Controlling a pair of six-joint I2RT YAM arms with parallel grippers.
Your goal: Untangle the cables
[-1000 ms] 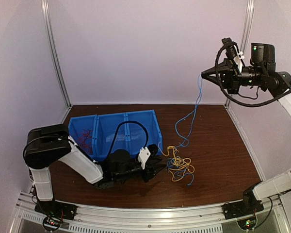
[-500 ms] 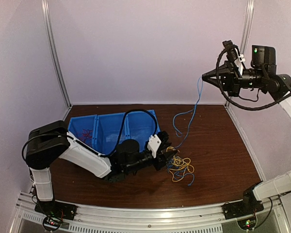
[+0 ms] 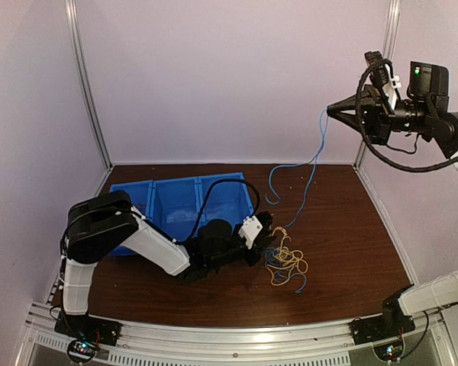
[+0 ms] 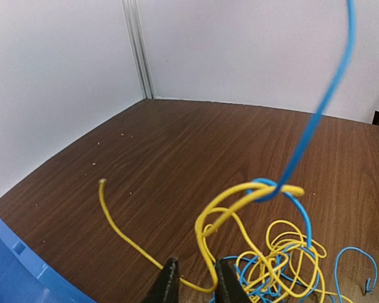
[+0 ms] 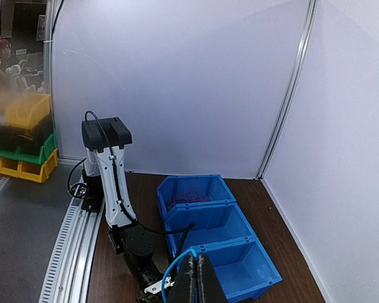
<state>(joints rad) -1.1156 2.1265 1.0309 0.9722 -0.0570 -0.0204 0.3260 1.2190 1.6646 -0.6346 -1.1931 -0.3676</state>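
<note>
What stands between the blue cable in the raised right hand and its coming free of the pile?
The blue cable hooks through a loop of yellow cable just above the pile. That yellow cable runs down between the fingers of the left hand.

Three blue bins [image 3: 172, 200] stand in a row on the dark wooden table [image 3: 351, 252] — at its left; pale walls [image 3: 214, 84] behind.

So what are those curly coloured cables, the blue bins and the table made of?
The yellow cable and blue cable: likely wire in smooth plastic sheathing; they gleam and hold springy curls. The blue bins: moulded plastic by the look, in one even blue. The table: dark wood-grain surface, slightly shiny; solid wood or laminate, can't tell.
</note>
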